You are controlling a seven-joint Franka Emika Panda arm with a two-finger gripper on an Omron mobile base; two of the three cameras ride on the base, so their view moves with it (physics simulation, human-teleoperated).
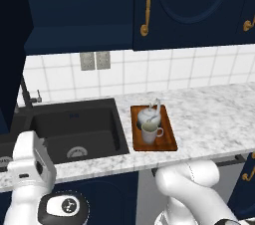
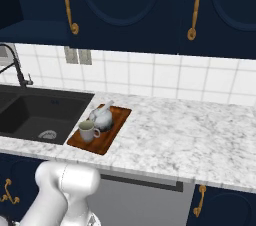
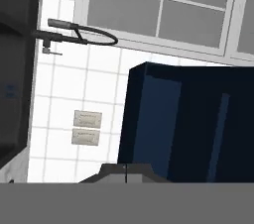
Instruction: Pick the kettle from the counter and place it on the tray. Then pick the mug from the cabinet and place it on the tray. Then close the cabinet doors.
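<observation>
— So where do the kettle (image 1: 149, 115) and the mug (image 1: 150, 132) sit?
— Both on the tray (image 1: 169, 142), centre of the left base frame, on the counter (image 1: 214, 119) just right of the black sink (image 1: 69, 129); the mug stands nearer the counter's front edge.
— And the gripper (image 3: 125, 174)?
— Bottom centre of the hand frame, fingers pressed together, holding nothing, facing the navy cabinet (image 3: 193, 119) and white wall tiles (image 3: 64, 89).
</observation>
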